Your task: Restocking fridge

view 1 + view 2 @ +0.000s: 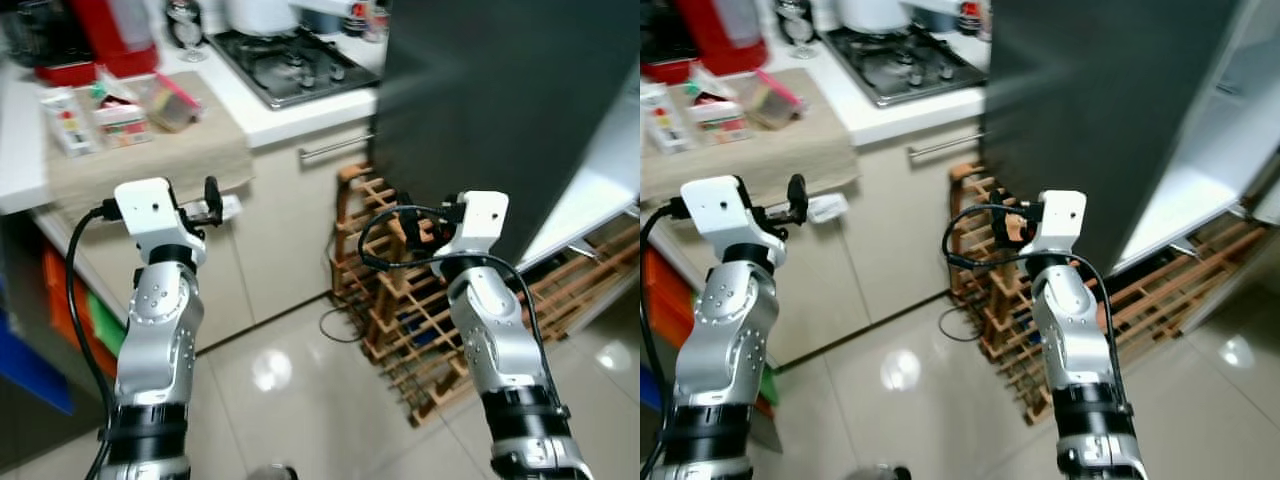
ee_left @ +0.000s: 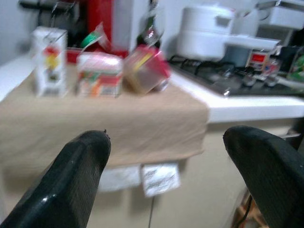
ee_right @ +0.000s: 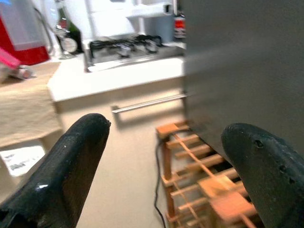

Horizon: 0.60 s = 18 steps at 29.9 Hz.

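Scene: kitchen corner seen from the head camera, with slight blur throughout.
Left tool (image 2: 164, 175): raised in front of the counter edge, released, its two black fingers spread wide and nothing held between them.
Right tool (image 3: 166, 180): raised beside the fridge, released as well, fingers spread apart and nothing gripped.
White counter (image 1: 250, 112): covered on the robot's left by a beige cloth (image 1: 150, 160) whose front edge hangs over the cabinet face.
Groceries: a white carton with red and yellow print (image 2: 48, 61), a flat white-and-red packet (image 2: 99, 74) and a tilted red-lidded plastic box (image 2: 145, 69) are set side by side on the cloth, well ahead of the left tool.
Dark grey fridge (image 1: 490, 100): located on the robot's right, with its dark grey door (image 1: 1200, 170) swung open.
Black gas hob (image 1: 290, 62): set into the counter between the cloth and the fridge, with a white pot (image 2: 206, 31) behind it.
Wooden wine rack (image 1: 400, 290): standing on the glossy tiled floor (image 1: 290, 400) against the fridge, below the right tool.
Red appliance (image 1: 110, 30): placed at the back of the counter.
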Motion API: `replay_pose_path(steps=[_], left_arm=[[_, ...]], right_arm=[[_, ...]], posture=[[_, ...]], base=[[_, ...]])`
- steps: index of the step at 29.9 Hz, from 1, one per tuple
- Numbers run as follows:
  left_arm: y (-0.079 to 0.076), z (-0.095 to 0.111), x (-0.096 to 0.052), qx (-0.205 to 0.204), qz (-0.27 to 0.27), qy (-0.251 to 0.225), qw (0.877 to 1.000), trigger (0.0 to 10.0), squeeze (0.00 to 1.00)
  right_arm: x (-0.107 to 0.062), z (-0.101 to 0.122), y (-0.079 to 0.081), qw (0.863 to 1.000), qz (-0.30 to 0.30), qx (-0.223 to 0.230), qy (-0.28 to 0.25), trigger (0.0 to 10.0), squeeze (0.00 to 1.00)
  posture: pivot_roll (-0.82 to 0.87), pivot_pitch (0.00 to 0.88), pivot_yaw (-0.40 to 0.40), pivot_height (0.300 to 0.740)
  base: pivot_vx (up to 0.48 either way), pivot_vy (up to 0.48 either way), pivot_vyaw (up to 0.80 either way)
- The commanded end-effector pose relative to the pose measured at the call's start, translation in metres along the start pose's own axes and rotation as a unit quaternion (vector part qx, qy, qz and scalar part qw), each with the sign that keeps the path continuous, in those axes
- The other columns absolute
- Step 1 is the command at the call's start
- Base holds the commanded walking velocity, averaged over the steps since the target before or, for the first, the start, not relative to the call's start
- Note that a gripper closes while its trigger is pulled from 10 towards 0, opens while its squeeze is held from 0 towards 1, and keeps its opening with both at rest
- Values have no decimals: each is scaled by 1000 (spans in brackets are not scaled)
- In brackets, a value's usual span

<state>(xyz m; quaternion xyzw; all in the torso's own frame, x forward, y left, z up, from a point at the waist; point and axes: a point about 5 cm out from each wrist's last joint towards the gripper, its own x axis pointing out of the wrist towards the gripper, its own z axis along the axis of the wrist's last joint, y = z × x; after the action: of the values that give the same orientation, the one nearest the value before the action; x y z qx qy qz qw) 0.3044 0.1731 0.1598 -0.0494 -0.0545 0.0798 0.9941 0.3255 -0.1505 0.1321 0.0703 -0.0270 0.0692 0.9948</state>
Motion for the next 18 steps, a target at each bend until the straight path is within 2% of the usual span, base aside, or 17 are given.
replay_pose_path(steps=[1,5,10,14,16,18], left_arm=[[6,-3,-1,6,18,12,1000,10000,0],[1,-8,-1,7,25,24,999,10000,0],[-6,-3,5,27,18,13,999,10000,0],[-9,4,12,16,14,0,1000,10000,0],[-10,6,15,24,13,-1,1000,10000,0],[-10,7,19,25,13,0,1000,10000,0]], right_arm=[[3,3,5,1000,8,-2,-7,10000,0],[4,5,6,1000,9,0,-16,10000,0],[4,5,6,1000,12,0,-15,10000,0],[4,5,6,1000,15,-2,-16,10000,0],[4,6,6,1000,16,-4,-17,10000,0],[3,6,6,1000,18,-9,-19,10000,0]], posture=[[-46,0,-5,736],[-46,0,-8,736],[-44,0,-11,736],[-44,0,-11,736],[-51,0,-13,736],[-61,0,-11,736]], base=[[0,-480,613],[0,-480,608],[0,-480,601],[0,0,600],[0,0,597],[0,-461,594]])
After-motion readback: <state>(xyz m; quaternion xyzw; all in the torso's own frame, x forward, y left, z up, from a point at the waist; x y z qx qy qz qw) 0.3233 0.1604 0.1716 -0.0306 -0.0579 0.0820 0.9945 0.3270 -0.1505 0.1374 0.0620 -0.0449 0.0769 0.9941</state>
